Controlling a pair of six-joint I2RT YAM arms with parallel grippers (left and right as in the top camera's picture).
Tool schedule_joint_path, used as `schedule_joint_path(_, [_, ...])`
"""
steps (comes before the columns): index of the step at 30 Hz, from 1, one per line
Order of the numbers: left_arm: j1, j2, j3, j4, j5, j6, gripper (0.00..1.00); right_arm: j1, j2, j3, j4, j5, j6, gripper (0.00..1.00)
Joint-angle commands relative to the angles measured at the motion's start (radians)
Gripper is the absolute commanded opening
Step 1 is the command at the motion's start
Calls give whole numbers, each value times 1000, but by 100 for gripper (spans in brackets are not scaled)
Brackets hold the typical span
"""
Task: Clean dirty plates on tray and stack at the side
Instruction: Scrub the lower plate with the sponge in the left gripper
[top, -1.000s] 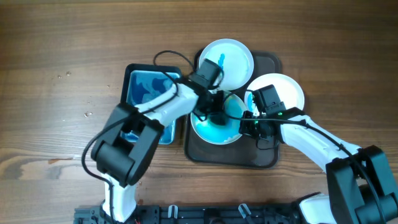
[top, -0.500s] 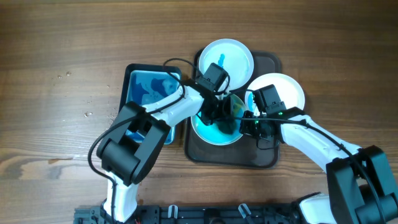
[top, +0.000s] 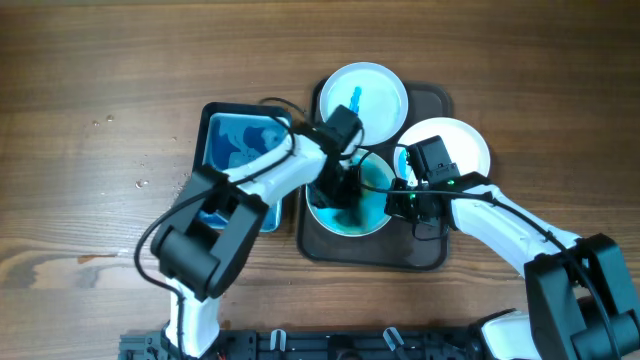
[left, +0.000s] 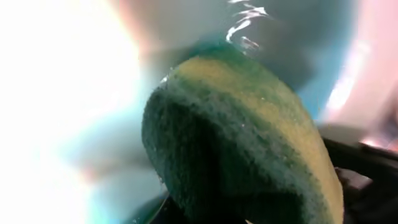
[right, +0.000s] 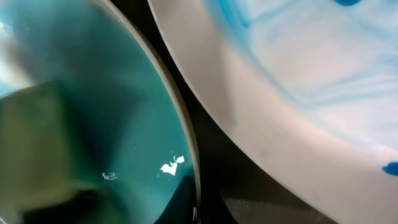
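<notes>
Blue tub (top: 235, 140) beside tray (top: 385, 252), left pincer (top: 338, 190) pinching sponge (left: 249, 137) on plate (top: 373, 184), right pincer (top: 405, 200) state unclear.

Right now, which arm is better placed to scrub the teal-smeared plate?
Left. The left end effector holds the sponge against the plate, on its wet face. The right end effector sits at the rim with no sponge.

The white plates (top: 362, 90) bear blue streaks, the tray (top: 400, 254) is dark brown, the sponge (left: 249, 137) green-yellow.
</notes>
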Motion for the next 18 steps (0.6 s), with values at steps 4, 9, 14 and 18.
schedule_joint_path(4, [90,25,-37,-113,-539,-78,4,-2,37,-28,-24,70,-25,4])
schedule_joint_path(9, [80,0,-6,-142,-472,-78,4,-1,37,-28,-28,70,-26,4])
schedule_joint_path(14, [101,-86,51,-175,-202,-78,4,-2,37,-28,-25,56,-63,4])
schedule_joint_path(18, [164,-231,58,-208,-107,-74,4,-2,37,-28,-16,31,-161,5])
